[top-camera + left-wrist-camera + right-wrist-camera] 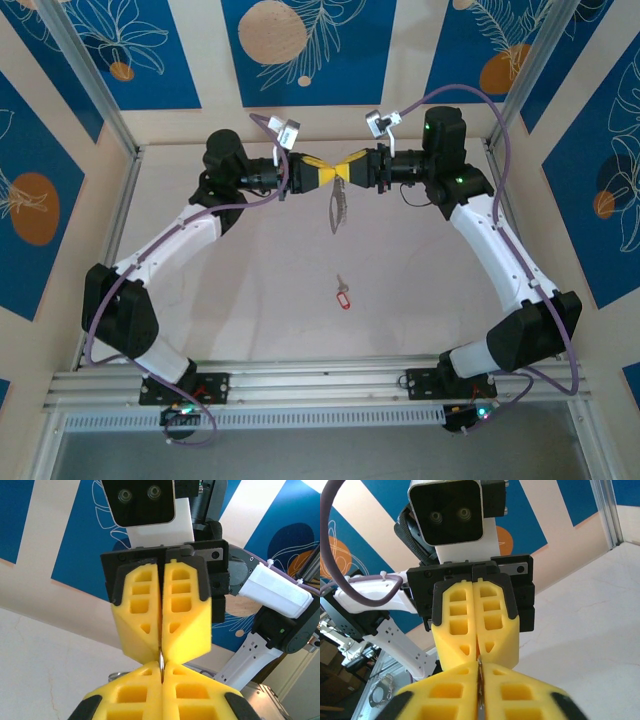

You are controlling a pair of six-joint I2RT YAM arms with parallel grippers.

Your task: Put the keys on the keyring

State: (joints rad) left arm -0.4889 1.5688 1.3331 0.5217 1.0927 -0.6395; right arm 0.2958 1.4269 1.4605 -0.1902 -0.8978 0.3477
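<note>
table (250, 300): pale, walled by blue-and-cream panels (150, 50); both arms reaching to its far middle.
left gripper (330, 176): yellow pads pressed together, clamped on the top edge of the keyring (340, 208).
right gripper (350, 170): tip to tip with the left, pads a thin slit apart around the same edge; gripping or not, cannot tell.
keyring: hanging under the meeting fingertips, top hidden between pads.
keys (343, 293): flat on the table, well apart, nearer the bases.
</note>
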